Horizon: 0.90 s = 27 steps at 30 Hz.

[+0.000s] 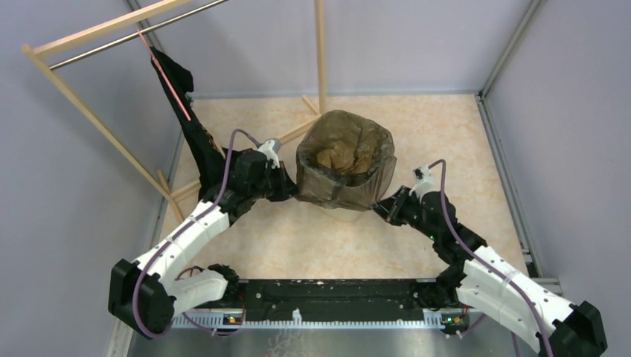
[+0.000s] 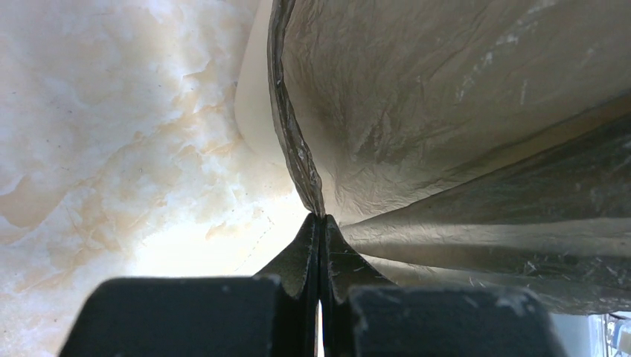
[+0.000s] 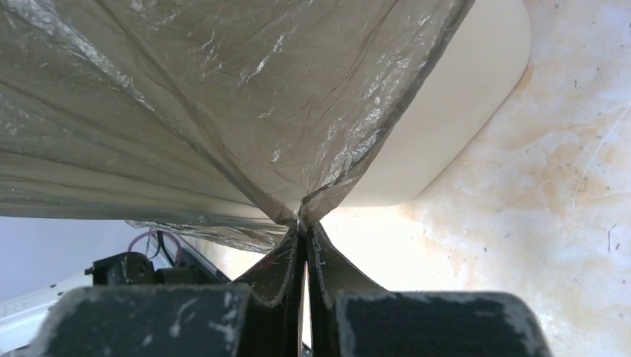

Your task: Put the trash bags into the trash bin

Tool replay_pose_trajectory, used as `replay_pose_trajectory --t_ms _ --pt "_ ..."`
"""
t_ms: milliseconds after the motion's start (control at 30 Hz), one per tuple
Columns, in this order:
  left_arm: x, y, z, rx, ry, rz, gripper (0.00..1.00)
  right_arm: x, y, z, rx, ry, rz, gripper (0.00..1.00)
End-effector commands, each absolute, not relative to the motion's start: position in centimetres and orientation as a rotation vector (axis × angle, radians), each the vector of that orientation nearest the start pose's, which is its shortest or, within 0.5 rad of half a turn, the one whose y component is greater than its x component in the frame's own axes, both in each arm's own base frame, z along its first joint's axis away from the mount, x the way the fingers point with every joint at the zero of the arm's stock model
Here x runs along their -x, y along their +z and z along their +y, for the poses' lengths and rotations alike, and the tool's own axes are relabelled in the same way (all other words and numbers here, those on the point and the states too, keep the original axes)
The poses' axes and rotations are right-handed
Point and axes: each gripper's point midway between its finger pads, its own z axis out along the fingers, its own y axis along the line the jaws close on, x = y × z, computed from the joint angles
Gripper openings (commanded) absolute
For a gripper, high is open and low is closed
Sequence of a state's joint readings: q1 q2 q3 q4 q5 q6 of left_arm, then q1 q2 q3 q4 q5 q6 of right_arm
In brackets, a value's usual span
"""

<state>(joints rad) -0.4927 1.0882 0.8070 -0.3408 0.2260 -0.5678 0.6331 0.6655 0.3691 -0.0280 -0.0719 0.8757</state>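
A translucent grey-brown trash bag [image 1: 346, 160] is draped over the cream trash bin [image 1: 356, 213], covering its rim and upper walls at the table's middle. Only a strip of the bin's base shows below the bag's hem. My left gripper [image 1: 292, 192] is shut on the bag's lower edge at the bin's left side; the wrist view shows the film [image 2: 446, 134] pinched at its tips [image 2: 321, 217], with the bin wall [image 2: 254, 111] beside it. My right gripper [image 1: 381, 209] is shut on the bag's edge at the bin's right side [image 3: 303, 223]; bag [image 3: 186, 104] and bin wall [image 3: 454, 111] show.
A black garment hangs from a wooden rack [image 1: 97, 119] at the back left, right behind my left arm. A rack post [image 1: 321, 56] stands just behind the bin. Metal rails edge the marbled table [image 1: 446, 134] left and right.
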Motion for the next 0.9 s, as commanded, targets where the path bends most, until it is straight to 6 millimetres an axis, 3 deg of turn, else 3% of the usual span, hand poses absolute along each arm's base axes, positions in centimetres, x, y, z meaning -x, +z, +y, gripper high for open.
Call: replay_pose_trajectory --t_ms 0,200,333,467,600,733,800,867 --pt "-26.8 18.2 -20.9 -0.016 -0.831 2.231 0.0 -21.5 15.3 20.4 -0.111 0.985 1.992 0.0" --pt "-27.5 16.6 -20.5 0.017 -0.777 2.257 0.0 -22.4 12.3 19.7 -0.057 0.843 2.054 0.0" --pt "-27.4 14.8 -20.2 0.031 -0.751 2.281 0.0 -22.6 10.2 19.1 -0.051 0.771 2.098 0.08" --pt "-27.3 12.8 -19.9 0.043 -0.722 2.329 0.0 -22.3 9.3 19.4 -0.04 0.788 2.117 0.16" --pt "-27.2 11.6 -19.9 0.046 -0.711 2.362 0.0 -22.2 8.6 18.7 -0.072 0.748 2.142 0.14" --pt "-27.0 11.7 -20.3 0.034 -0.744 2.36 0.0 -21.9 9.6 17.6 -0.114 0.709 2.149 0.16" --pt "-27.0 11.8 -20.2 0.032 -0.738 2.359 0.0 -21.6 11.0 16.9 -0.131 0.685 2.146 0.25" --pt "-27.0 12.1 -20.0 0.031 -0.726 2.354 0.02 -21.5 13.7 15.7 -0.137 0.645 2.11 0.29"
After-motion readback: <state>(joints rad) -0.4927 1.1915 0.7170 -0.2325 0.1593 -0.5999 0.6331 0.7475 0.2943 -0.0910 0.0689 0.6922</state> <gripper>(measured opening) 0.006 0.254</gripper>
